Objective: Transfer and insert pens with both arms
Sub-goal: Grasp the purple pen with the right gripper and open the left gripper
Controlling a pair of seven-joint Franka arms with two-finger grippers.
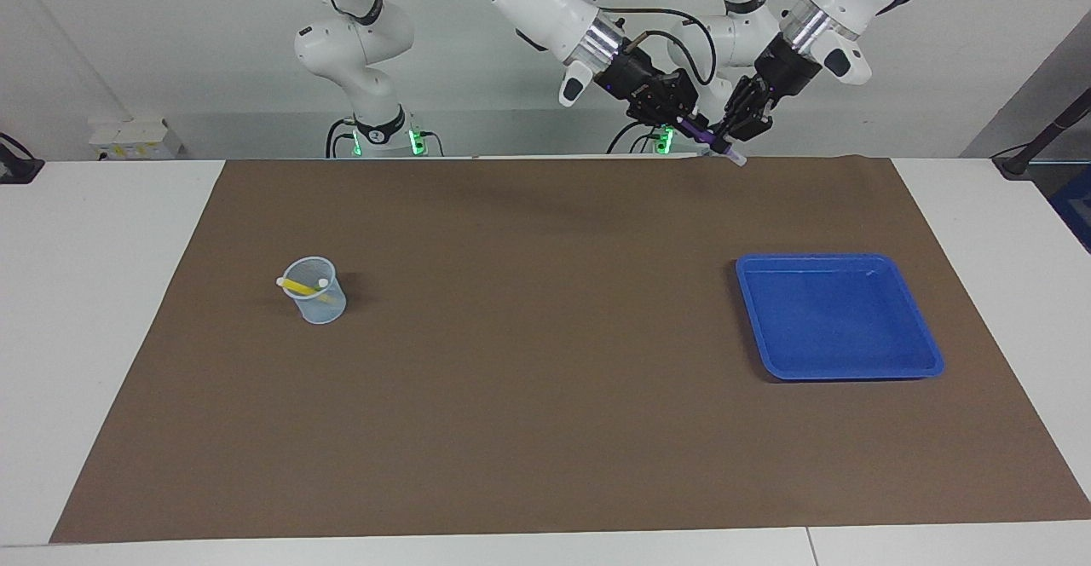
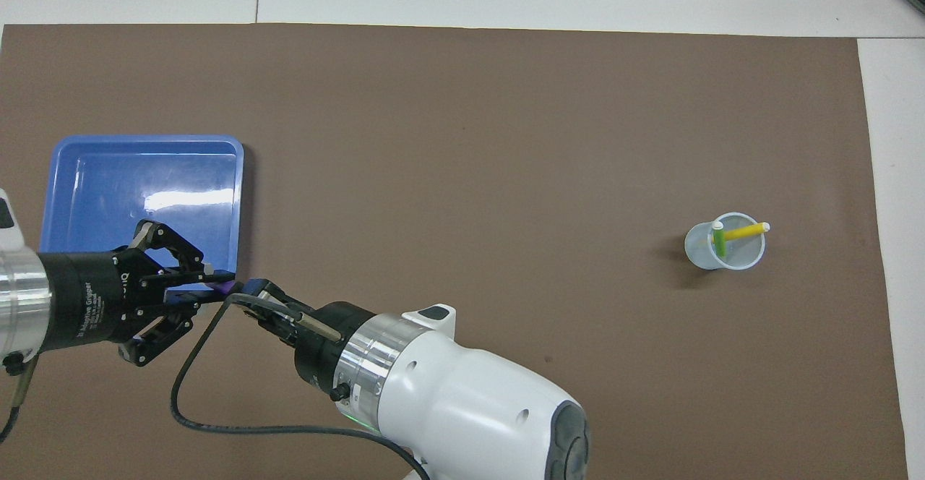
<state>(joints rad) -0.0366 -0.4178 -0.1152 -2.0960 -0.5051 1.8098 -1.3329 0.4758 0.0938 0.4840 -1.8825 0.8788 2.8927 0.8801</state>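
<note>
Mostly claw-hidden purple pen (image 1: pixel 701 135)

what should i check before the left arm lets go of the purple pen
1. Left gripper shut on the purple pen: ok.
2. Right gripper at the pen's other end: ok.
3. Right gripper gripping it firmly: cannot tell.
4. Handover held in the air over the mat: ok.
5. Cup upright, with the yellow pen and green pen inside: ok.
6. Blue tray holds no pens: ok.
</note>
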